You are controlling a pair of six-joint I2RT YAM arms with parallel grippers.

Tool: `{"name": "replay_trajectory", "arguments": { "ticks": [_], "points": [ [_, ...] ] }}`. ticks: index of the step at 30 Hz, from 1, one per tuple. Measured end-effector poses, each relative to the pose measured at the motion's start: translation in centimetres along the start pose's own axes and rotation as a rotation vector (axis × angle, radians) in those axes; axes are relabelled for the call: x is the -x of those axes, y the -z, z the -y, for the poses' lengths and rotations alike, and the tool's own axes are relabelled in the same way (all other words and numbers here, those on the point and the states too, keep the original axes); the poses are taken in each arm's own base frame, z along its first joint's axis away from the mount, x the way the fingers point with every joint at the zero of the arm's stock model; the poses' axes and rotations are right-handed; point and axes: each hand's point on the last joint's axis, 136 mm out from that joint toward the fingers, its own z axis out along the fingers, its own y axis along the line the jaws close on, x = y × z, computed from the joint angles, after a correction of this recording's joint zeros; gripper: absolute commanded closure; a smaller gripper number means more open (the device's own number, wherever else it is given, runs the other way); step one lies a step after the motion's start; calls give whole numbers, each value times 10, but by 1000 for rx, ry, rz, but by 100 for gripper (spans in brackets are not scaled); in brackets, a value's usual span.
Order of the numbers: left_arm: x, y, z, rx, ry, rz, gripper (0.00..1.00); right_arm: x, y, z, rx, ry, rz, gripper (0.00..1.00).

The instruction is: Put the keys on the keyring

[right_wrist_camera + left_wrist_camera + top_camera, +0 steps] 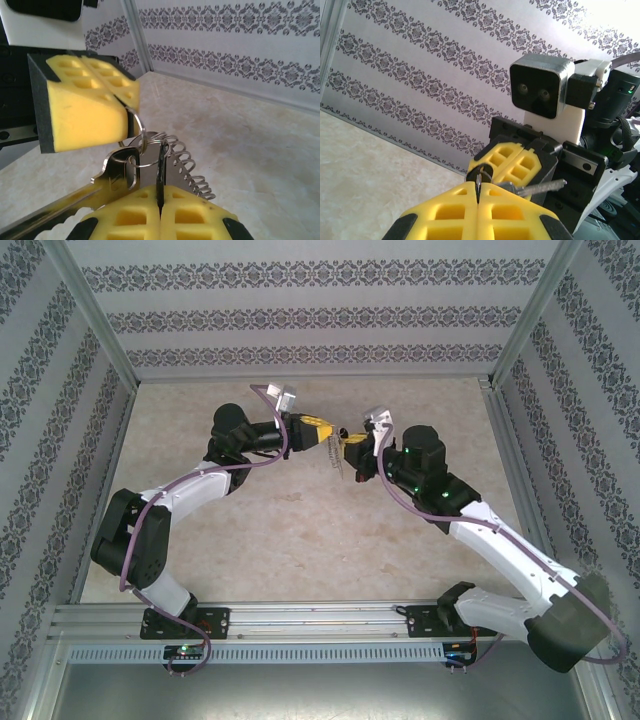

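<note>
Above the middle of the table, my left gripper [323, 436] and right gripper [345, 448] meet tip to tip. In the left wrist view the left gripper [478, 188] is shut on a thin wire ring of the keyring [480, 178]. The right gripper [160, 194] is shut on the edge-on black head of a key [160, 167]. The keyring [186, 161] hangs between them, a flat grey plate with a coiled wire fringe. A silver key [116, 169] hangs from its ring at the left. The left gripper's fingers [85, 112] show opposite at the upper left.
The pale marble-look tabletop [300, 530] lies below the raised grippers. Patterned walls [300, 315] and metal frame posts [95, 315] close in the back and sides. An aluminium rail [320, 618] runs along the near edge by the arm bases.
</note>
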Motion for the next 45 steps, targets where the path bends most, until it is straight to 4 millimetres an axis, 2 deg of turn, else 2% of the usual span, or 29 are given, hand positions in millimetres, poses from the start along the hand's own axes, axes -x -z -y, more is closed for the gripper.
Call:
{"name": "replay_trajectory", "arguments": {
  "ticks": [10, 19, 26, 35, 45],
  "points": [
    [1, 0, 2, -5, -10, 5, 100, 15, 4, -5, 12, 9, 18, 100],
    [2, 0, 2, -5, -12, 5, 100, 13, 3, -4, 16, 6, 17, 100],
    [2, 0, 2, -5, -11, 5, 100, -1, -1, -1, 13, -7, -7, 100],
    [2, 0, 2, -5, -8, 5, 100, -3, -3, -1, 13, -8, -12, 100],
    [2, 0, 2, -5, -8, 6, 100, 18, 0, -5, 19, 12, 26, 100]
  ]
}}
